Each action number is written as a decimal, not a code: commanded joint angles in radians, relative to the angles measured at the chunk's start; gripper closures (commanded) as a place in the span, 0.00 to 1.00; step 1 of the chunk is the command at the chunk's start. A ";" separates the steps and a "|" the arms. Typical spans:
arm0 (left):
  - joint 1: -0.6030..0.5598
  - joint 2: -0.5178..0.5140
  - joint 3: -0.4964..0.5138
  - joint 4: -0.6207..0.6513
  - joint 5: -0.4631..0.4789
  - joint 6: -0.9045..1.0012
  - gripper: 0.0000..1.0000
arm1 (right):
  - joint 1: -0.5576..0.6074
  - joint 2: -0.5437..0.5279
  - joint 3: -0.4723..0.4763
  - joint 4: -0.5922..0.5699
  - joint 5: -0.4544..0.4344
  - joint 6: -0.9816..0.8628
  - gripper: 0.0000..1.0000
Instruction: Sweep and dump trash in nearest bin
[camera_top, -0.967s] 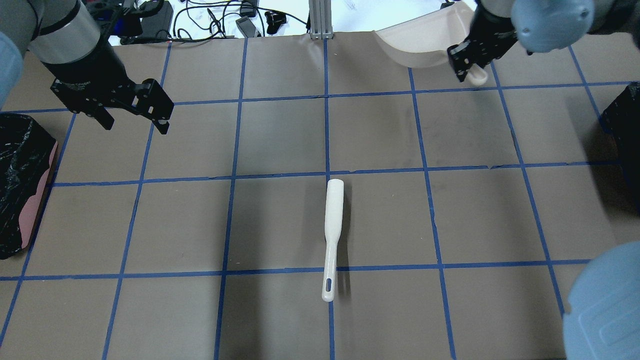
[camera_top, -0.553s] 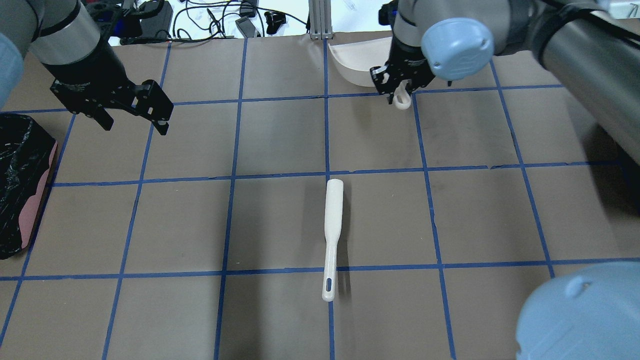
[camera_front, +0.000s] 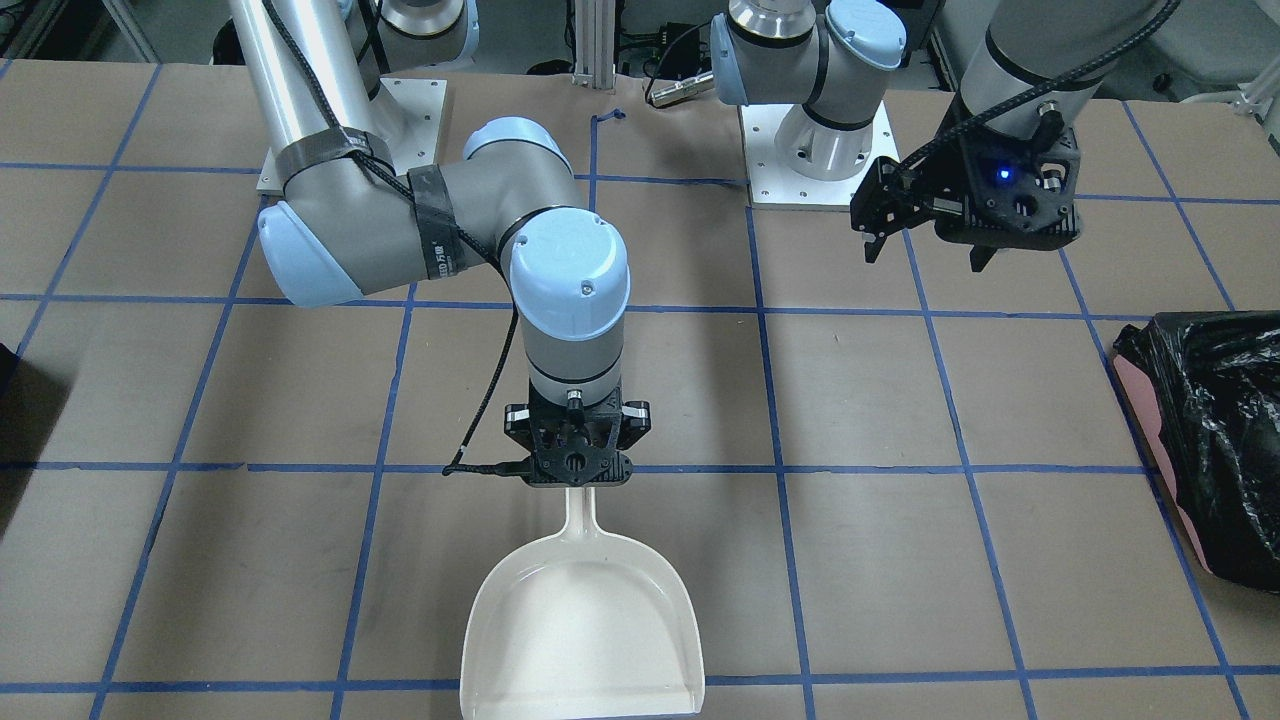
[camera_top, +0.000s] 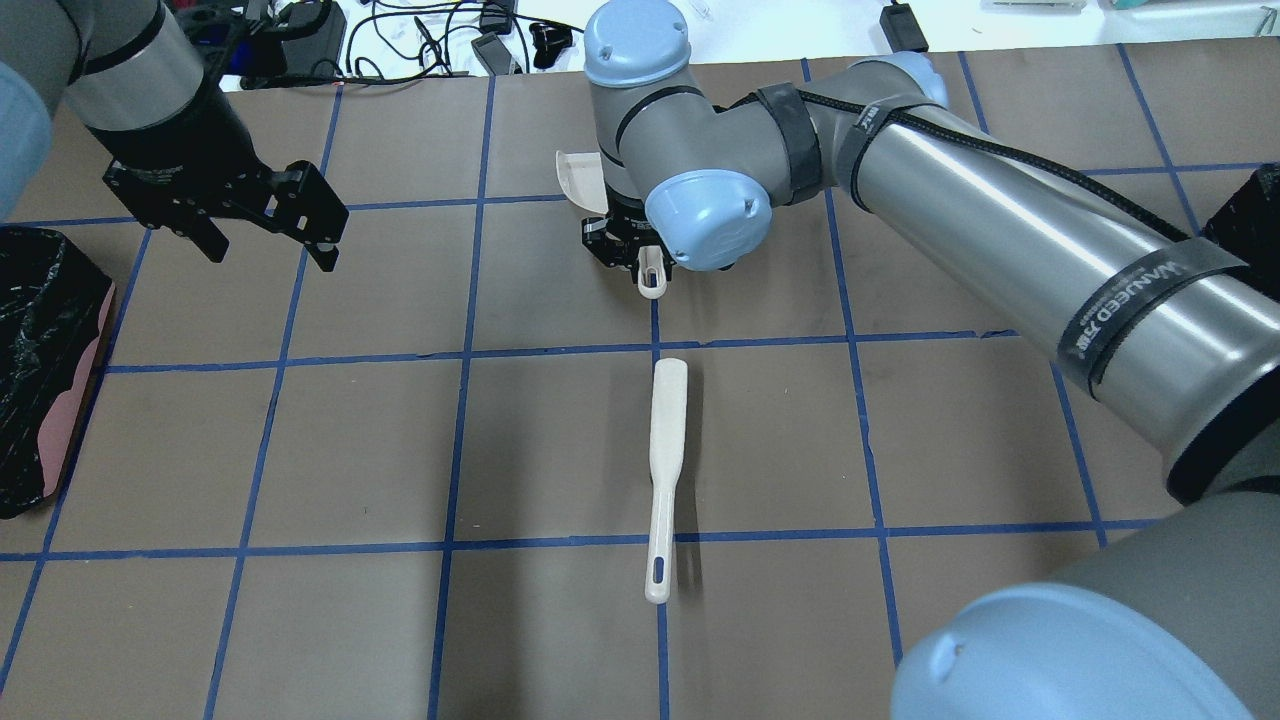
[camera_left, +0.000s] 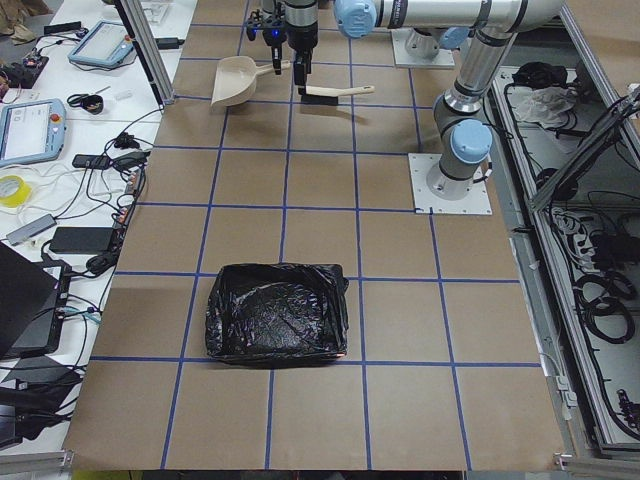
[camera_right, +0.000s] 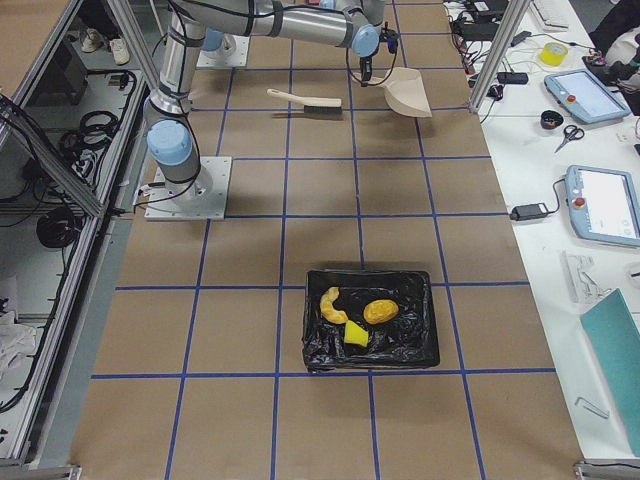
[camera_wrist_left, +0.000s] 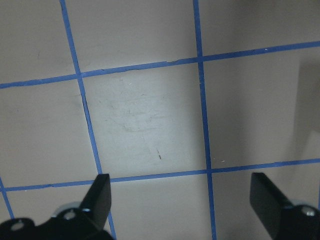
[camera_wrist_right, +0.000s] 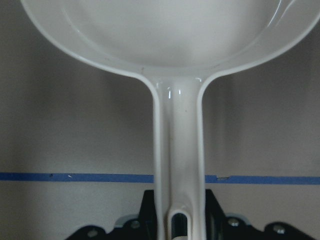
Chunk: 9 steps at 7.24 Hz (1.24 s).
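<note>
The trash lies inside the black bin (camera_right: 370, 320): a pale yellow crescent (camera_right: 330, 303), a yellow sponge chunk (camera_right: 355, 335) and an orange-brown lump (camera_right: 381, 311). In the overhead view that bin (camera_top: 1245, 225) shows only as a dark sliver at the right edge. My right gripper (camera_front: 570, 470) is shut on the handle of the white dustpan (camera_front: 585, 625), which sits empty near the table's middle, pan pointing away from the robot. The left gripper (camera_top: 265, 240) hovers open and empty over bare table at far left. The white brush (camera_top: 662, 470) lies alone on the table.
A pink bin lined with a crinkly black bag (camera_top: 40, 370) stands at the table's left edge. The right arm's long links (camera_top: 1000, 230) stretch across the right half of the table. Cables and devices (camera_top: 400, 40) lie beyond the far edge.
The right arm has swung the dustpan from the far right corner leftward to the table's middle, just beyond the brush. The left arm and the brush have not moved.
</note>
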 joint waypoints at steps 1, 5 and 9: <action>0.001 0.000 0.000 0.000 0.000 0.000 0.00 | 0.012 -0.022 0.071 0.001 -0.006 0.035 1.00; 0.002 0.001 0.000 0.000 0.000 0.000 0.00 | 0.012 -0.071 0.143 -0.002 -0.045 -0.053 1.00; 0.002 0.000 0.000 0.000 0.000 0.002 0.00 | 0.009 -0.057 0.144 -0.026 -0.040 -0.089 1.00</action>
